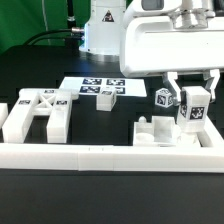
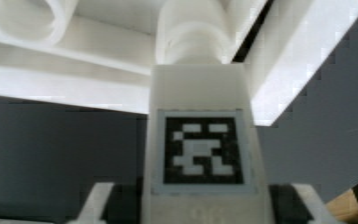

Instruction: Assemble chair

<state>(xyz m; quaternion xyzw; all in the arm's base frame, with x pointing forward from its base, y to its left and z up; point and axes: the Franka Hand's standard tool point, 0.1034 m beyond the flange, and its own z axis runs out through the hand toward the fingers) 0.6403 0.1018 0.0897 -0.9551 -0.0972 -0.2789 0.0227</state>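
Exterior view: claw (image 1: 192,92) pinched leg (image 1: 193,112), leg-placing step.
Leg stood upright between the claw's tips; base part (image 1: 158,131) lay just below the claw; next probably needed aligning, then lowering.

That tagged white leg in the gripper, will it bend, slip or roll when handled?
Probably stiff: the leg looks a chunky plastic bar. Smooth faces might slip in the gripper. Flat sides, so unlikely to roll.
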